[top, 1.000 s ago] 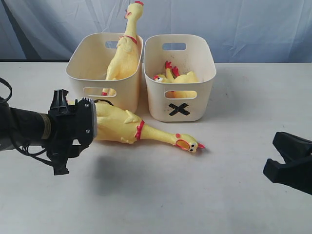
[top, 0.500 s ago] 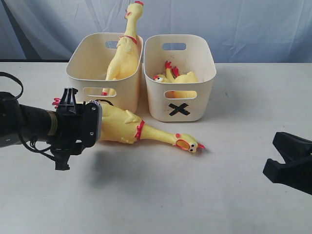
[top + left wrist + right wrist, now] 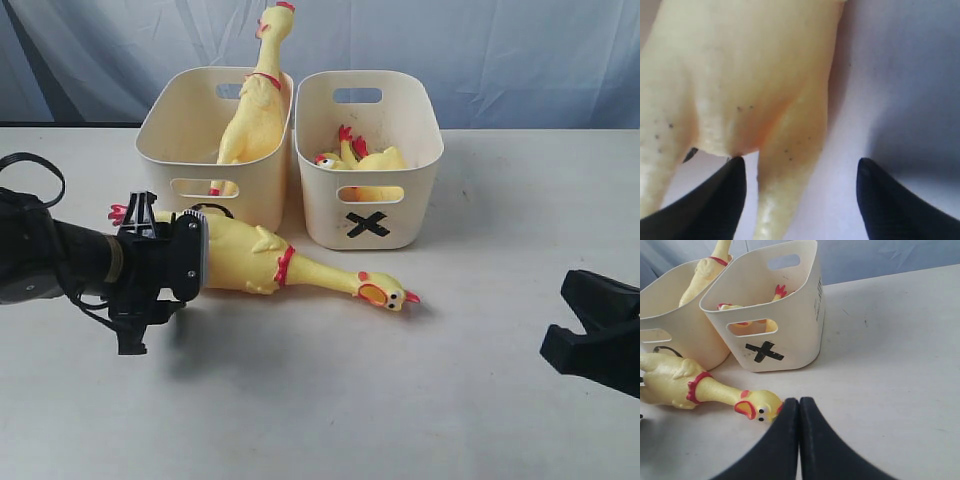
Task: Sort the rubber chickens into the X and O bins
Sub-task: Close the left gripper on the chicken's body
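Moved right onto rear of lying chicken (image 3: 250, 265) with left gripper (image 3: 196, 256), jaws spread (right gripper (image 3: 799, 404) pressed together); ready to clamp.

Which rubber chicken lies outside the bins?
The long chicken lying flat on the table. The others sit inside: an upright one in the left bin, a small one in the X bin.

Open desk (image 3: 400, 400) lies near and to the right. A long rubber chicken (image 3: 245, 262) sprawls across the approach just in front of the left bin (image 3: 250, 190) and X bin (image 3: 410, 215). An upright chicken (image 3: 255, 115) juts above the left bin's rim.
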`<control>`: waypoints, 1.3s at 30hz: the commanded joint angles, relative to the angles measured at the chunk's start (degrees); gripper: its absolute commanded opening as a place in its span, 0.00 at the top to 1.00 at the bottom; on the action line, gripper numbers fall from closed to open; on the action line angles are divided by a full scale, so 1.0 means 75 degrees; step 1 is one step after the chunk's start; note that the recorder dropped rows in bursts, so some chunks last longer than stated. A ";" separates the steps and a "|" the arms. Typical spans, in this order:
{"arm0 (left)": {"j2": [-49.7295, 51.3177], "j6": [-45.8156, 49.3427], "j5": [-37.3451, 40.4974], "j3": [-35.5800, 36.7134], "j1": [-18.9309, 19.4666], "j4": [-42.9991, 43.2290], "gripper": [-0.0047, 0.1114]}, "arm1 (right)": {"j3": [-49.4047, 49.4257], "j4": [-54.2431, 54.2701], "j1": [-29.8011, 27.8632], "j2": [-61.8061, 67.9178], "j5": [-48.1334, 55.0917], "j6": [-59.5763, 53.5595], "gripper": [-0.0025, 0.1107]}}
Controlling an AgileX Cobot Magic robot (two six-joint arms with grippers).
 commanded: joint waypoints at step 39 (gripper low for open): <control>-0.0989 -0.0575 0.0912 -0.0040 -0.0543 0.0396 0.96 | 0.0038 -0.0051 0.0021 -0.0038 0.0012 -0.0021 0.99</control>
